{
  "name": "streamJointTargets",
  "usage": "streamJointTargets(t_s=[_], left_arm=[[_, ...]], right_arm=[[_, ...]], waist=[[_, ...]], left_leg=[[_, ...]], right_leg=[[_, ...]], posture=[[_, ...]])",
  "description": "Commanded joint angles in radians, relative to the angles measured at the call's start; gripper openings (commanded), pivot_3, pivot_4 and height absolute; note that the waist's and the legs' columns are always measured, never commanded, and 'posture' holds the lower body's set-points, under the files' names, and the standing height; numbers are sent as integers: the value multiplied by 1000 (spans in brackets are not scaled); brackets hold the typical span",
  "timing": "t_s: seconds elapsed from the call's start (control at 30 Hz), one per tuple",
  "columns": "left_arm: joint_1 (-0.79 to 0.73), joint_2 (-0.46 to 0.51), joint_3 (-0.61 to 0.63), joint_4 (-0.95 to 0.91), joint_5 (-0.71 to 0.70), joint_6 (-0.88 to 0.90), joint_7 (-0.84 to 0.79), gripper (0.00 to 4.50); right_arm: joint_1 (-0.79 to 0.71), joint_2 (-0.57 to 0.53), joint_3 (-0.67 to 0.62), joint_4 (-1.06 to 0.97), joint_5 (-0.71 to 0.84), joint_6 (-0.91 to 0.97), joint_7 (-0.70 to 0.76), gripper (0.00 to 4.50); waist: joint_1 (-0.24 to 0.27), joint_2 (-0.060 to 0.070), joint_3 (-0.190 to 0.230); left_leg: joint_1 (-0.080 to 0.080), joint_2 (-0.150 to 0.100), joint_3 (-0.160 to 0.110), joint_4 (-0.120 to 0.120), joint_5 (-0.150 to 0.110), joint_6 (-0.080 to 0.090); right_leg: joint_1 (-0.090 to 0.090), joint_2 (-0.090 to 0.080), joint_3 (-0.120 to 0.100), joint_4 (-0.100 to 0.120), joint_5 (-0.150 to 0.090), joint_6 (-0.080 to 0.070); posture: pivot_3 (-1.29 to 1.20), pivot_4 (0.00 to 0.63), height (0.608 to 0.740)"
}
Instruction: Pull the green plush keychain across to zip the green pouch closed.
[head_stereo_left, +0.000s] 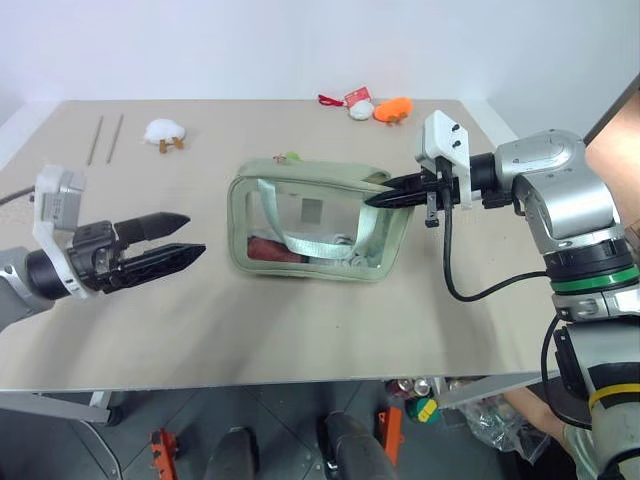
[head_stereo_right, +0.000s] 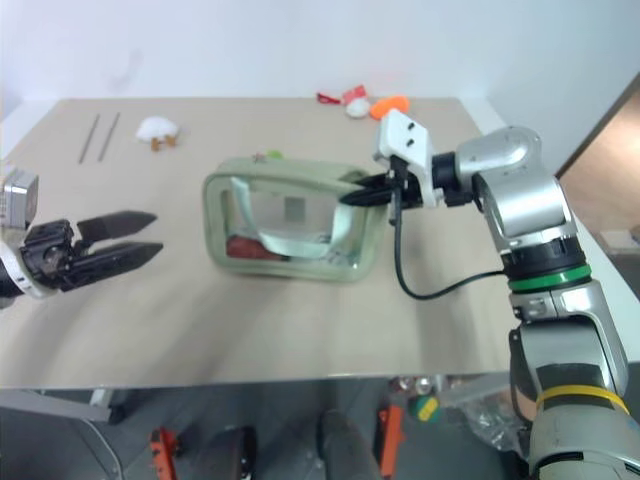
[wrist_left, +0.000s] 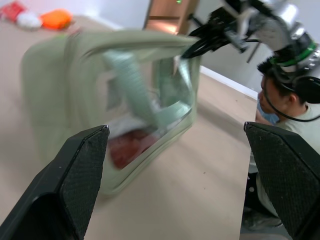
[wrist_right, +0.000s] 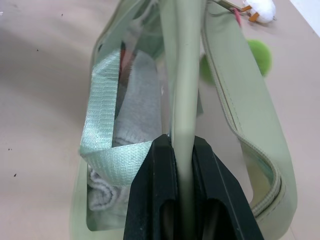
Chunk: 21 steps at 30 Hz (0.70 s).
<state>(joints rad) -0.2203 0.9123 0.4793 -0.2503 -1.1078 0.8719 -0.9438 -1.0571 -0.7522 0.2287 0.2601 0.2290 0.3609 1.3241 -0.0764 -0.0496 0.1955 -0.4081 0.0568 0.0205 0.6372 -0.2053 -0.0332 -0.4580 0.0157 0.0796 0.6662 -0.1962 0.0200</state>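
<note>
Both head views look forward and down from above the near edge of the counter (head_stereo_left: 300, 330), taking in the whole top; they share the green pouch (head_stereo_left: 310, 222) at centre. The left wrist view looks level along the left claw (wrist_left: 175, 175) at the pouch's side from a short way off. The right wrist view sits tight against the pouch, looking along its open top past the right claw (wrist_right: 182, 145)
</note>
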Motion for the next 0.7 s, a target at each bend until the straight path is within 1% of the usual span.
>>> streamJointTargets(t_s=[0.03, 0.27, 0.37, 0.47, 0.63, 0.7], left_arm=[[-1, 0, 46, 36, 9, -15, 10, 4500], [11, -32, 29, 57, 29, -23, 29, 4500], [19, -42, 32, 58, 36, -23, 36, 4500], [32, -45, 41, 62, 43, -25, 36, 4500], [59, -46, 60, 61, 41, -24, 42, 4500], [65, -45, 66, 66, 41, -22, 42, 4500]], right_arm=[[-85, -9, -73, -26, 20, -6, -3, 71], [-144, 12, -50, 65, -32, -96, -13, 71], [-131, 23, -51, 53, -24, -101, 2, 71], [-77, 27, -45, 6, -21, -113, 17, 71], [96, -9, -53, -199, 62, -74, 104, 71], [147, -22, -58, -252, 86, -54, 124, 71]], waist=[[0, 0, 0], [0, 0, 0], [0, 0, 0], [0, 0, 0], [1, 0, 0], [0, 0, 0]], left_leg=[[0, 0, 0, 0, 0, 0], [0, 0, 0, 0, 0, 0], [0, 0, 0, 0, 0, 0], [0, 0, 0, -1, 0, 0], [0, 0, -1, -2, 0, 0], [0, 0, 0, -2, 0, 0]], right_leg=[[0, 0, 0, 0, 0, 0], [0, 0, 0, 0, 0, 0], [0, 0, 0, 0, 0, 0], [-1, 0, 0, 0, 0, -1], [0, 0, -1, 0, -2, 0], [-1, 0, 0, 0, -2, 0]], posture=[[0, 150, 740], [0, 150, 740], [0, 150, 740], [0, 150, 740], [0, 150, 740], [0, 150, 740]])
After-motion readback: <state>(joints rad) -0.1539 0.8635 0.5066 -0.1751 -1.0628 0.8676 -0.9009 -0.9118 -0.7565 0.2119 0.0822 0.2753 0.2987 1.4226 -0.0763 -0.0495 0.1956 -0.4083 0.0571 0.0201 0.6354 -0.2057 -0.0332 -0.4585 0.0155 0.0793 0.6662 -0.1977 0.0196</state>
